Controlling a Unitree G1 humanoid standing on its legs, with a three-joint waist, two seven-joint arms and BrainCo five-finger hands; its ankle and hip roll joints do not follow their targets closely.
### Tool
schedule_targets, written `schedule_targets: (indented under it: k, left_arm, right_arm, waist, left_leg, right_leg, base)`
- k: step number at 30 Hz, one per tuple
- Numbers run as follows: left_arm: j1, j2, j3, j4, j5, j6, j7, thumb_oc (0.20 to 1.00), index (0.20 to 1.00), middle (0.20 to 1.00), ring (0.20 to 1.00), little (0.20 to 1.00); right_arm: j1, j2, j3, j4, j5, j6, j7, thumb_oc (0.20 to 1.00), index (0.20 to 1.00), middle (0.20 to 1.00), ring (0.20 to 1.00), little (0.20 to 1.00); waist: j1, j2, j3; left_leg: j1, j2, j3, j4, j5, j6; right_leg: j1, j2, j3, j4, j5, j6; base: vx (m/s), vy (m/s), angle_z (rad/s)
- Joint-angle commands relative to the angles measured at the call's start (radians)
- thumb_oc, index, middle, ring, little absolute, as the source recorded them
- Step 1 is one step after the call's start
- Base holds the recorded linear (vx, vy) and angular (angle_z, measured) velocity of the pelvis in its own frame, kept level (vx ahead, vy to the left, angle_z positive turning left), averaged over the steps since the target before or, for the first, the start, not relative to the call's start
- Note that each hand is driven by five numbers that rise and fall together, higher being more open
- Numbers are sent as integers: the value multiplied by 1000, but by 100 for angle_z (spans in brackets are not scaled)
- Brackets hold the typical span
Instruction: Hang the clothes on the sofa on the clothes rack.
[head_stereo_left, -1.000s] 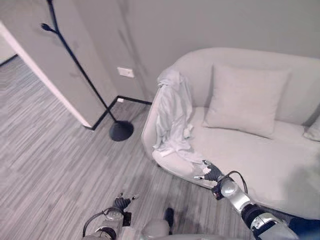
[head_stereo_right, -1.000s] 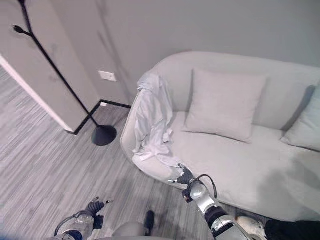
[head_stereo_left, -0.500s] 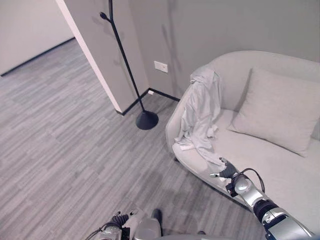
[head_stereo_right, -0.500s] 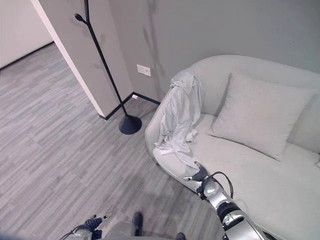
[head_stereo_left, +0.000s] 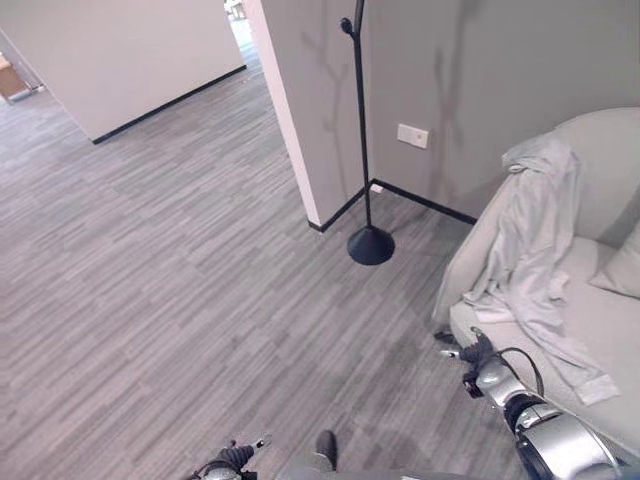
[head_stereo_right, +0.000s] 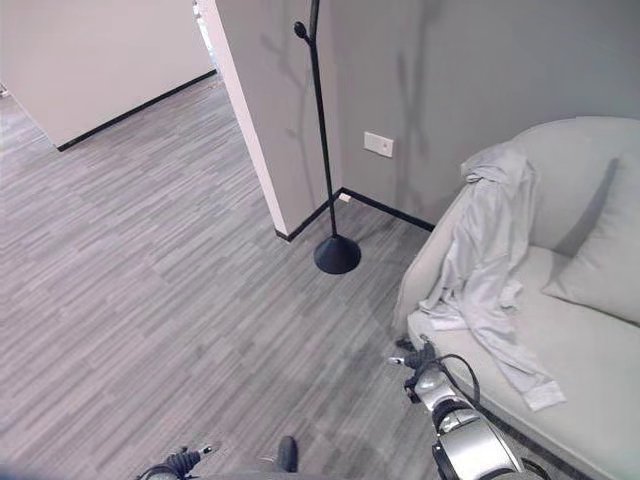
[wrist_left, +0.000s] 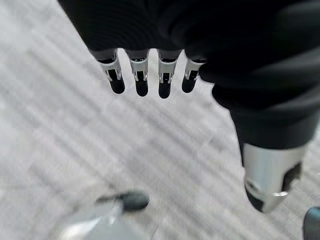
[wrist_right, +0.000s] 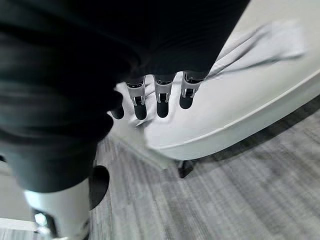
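Change: since half a second ago my whole view has swung to the left, so the sofa (head_stereo_left: 590, 330) now sits at the right edge and I see much more floor. That is my camera turning, not the things moving. My right hand (head_stereo_left: 470, 352) was beside the low end of the cloth before; now it is off the front edge of the seat, over the floor.
Floor: grey wood-look planks (head_stereo_left: 180, 270) fill most of the room, with a black strip along the foot of the walls.
Walls: a grey wall corner (head_stereo_left: 300, 120) sticks out behind the rack, and a white socket plate (head_stereo_left: 412, 135) is on the wall near it.
Clothes rack: a thin black pole on a round black base (head_stereo_left: 370, 245), standing upright by the wall corner, well apart from the sofa.
Clothes: a pale grey shirt (head_stereo_left: 530, 240) hangs over the sofa arm and trails down across the seat.
Pillow: a grey pillow (head_stereo_right: 595, 270) leans on the sofa back, beside the shirt.
Right hand: fingers (wrist_right: 159, 102) straight and apart, holding nothing, close to the sofa's front edge but not touching the shirt.
Left hand: down low over the floor (wrist_left: 150, 80), fingers straight, empty.
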Motion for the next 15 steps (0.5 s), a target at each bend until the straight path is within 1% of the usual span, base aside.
schedule_targets:
  k: [1, 2, 3, 4, 5, 6, 9, 10, 12, 13, 14, 15]
  left_arm:
    - [-71, -48, 3, 37, 4, -33, 22, 1000, 1000, 1000, 1000, 1000]
    - [-91, -42, 2, 31, -5, -42, 28, 1000, 1000, 1000, 1000, 1000]
    - [-102, -41, 1, 30, -9, -45, 30, 1000, 1000, 1000, 1000, 1000]
    - [-103, -41, 2, 31, -9, -45, 30, 1000, 1000, 1000, 1000, 1000]
    - [-117, -42, -5, 30, -17, -58, 34, 1000, 1000, 1000, 1000, 1000]
    - [-118, -43, -7, 24, -23, -61, 31, 1000, 1000, 1000, 1000, 1000]
    - [-118, -50, -4, 4, -29, -66, 28, 1000, 1000, 1000, 1000, 1000]
    - [-119, -50, -4, 4, -29, -65, 28, 1000, 1000, 1000, 1000, 1000]
    - [-120, -55, -2, -14, -38, -69, 27, 1000, 1000, 1000, 1000, 1000]
    - [-123, -56, -1, -14, -38, -69, 27, 1000, 1000, 1000, 1000, 1000]
    - [-123, -59, -6, -24, -40, -70, 30, 1000, 1000, 1000, 1000, 1000]
    - [-121, -59, -12, -26, -42, -71, 31, 1000, 1000, 1000, 1000, 1000]
  right_arm:
    - [-134, -96, 12, 27, 26, -24, -74, 1000, 1000, 1000, 1000, 1000]
    - [-140, -105, 20, -2, 6, -24, -85, 1000, 1000, 1000, 1000, 1000]
    - [-143, -108, 23, -14, -6, -27, -88, 1000, 1000, 1000, 1000, 1000]
    - [-143, -108, 23, -14, -7, -26, -88, 1000, 1000, 1000, 1000, 1000]
    - [-135, -121, 35, -44, -41, -35, -93, 1000, 1000, 1000, 1000, 1000]
    - [-127, -132, 38, -57, -56, -39, -96, 1000, 1000, 1000, 1000, 1000]
    - [-133, -155, 52, -91, -81, -46, -97, 1000, 1000, 1000, 1000, 1000]
    - [-133, -155, 52, -91, -81, -46, -97, 1000, 1000, 1000, 1000, 1000]
    - [-175, -183, 44, -94, -88, -51, -131, 1000, 1000, 1000, 1000, 1000]
    - [-178, -184, 44, -92, -88, -52, -132, 1000, 1000, 1000, 1000, 1000]
    - [-235, -195, 15, -61, -55, -58, -176, 1000, 1000, 1000, 1000, 1000]
    - [-265, -204, 5, -42, -30, -63, -193, 1000, 1000, 1000, 1000, 1000]
  waist:
    - [1, 52, 44]
    - [-2, 39, 81]
    - [-2, 34, 100]
    - [-2, 34, 102]
    - [-4, 9, 149]
    - [-2, -2, 160]
    - [6, -19, 189]
    - [6, -19, 191]
    - [24, -22, 226]
    - [23, -20, 232]
    - [39, -9, 259]
    - [47, -3, 270]
  left_leg:
    - [-6, 100, -34, 1, -26, -60]
    - [-7, 91, -41, 1, -28, -54]
    - [-3, 90, -43, 1, -27, -53]
    - [-2, 90, -43, 1, -27, -52]
    - [12, 89, -51, 1, -28, -49]
    - [16, 90, -55, 1, -29, -48]
    - [22, 93, -61, 1, -27, -48]
    - [24, 93, -61, 1, -27, -49]
    - [31, 96, -71, 1, -20, -50]
    - [31, 98, -71, 1, -16, -49]
    - [22, 100, -83, 17, -13, -50]
    - [18, 100, -86, 23, -14, -52]
  right_leg:
    - [72, 38, 47, -86, -257, 9]
    - [65, 38, 56, -86, -259, 9]
    - [65, 39, 56, -86, -260, 10]
    - [66, 39, 56, -86, -260, 10]
    - [80, 44, 61, -86, -261, 10]
    - [83, 47, 63, -86, -258, 9]
    - [89, 53, 66, -86, -255, 11]
    - [91, 53, 66, -86, -255, 11]
    - [97, 60, 62, -86, -258, 10]
    - [97, 62, 64, -86, -253, 9]
    - [103, 67, 62, -86, -251, 9]
    - [106, 67, 62, -86, -253, 8]
  base:
    - [-47, 88, -16]
    - [-60, 50, 14]
    - [-61, 49, 28]
    - [-47, -12, 35]
    - [-4, -41, 14]
    - [0, -52, -6]
    - [10, -33, -12]
    - [4, -11, -6]
    - [-9, -11, -4]
    - [-39, 0, -4]
    - [-31, 13, -1]
    - [-38, 13, 0]
